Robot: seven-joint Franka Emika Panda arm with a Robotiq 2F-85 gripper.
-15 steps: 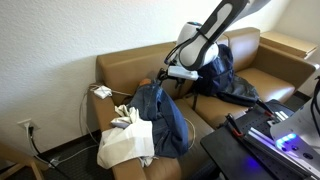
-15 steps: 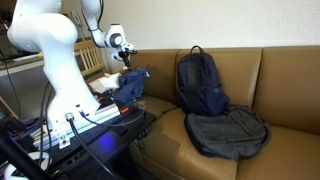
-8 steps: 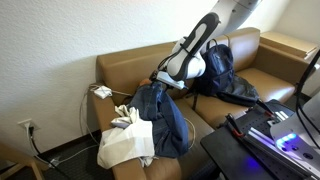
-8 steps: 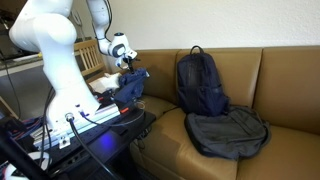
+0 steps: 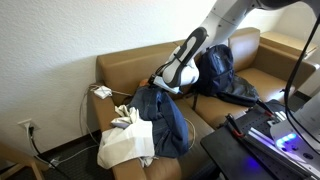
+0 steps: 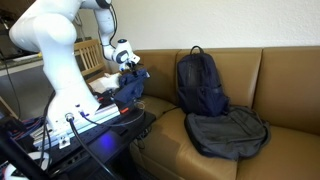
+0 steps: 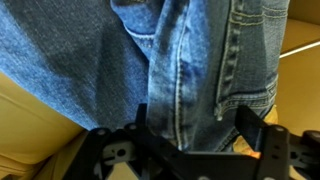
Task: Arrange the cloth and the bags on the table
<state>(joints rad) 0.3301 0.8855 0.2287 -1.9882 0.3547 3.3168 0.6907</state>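
Observation:
Blue jeans (image 5: 163, 118) hang over the end of a brown couch (image 5: 128, 66); they also show in an exterior view (image 6: 130, 88). A white cloth (image 5: 124, 142) lies beside them. A dark backpack (image 6: 198, 82) stands upright against the backrest, and a second dark bag (image 6: 228, 131) lies flat on the seat. My gripper (image 5: 160, 83) is right at the top of the jeans, also seen in an exterior view (image 6: 131, 63). In the wrist view denim (image 7: 120, 60) fills the frame, and the gripper (image 7: 193, 116) is open with a fold of the jeans between its fingers.
A wall socket with cables (image 5: 27, 127) and a white adapter (image 5: 101, 91) sit by the couch end. A black stand with lit electronics (image 5: 262, 138) is in front of the couch. A wooden side table (image 5: 288, 43) stands at the far end.
The arm has come down and moved toward the jeans on the couch end; the gripper now sits at the denim. The bags and cloth have not moved.

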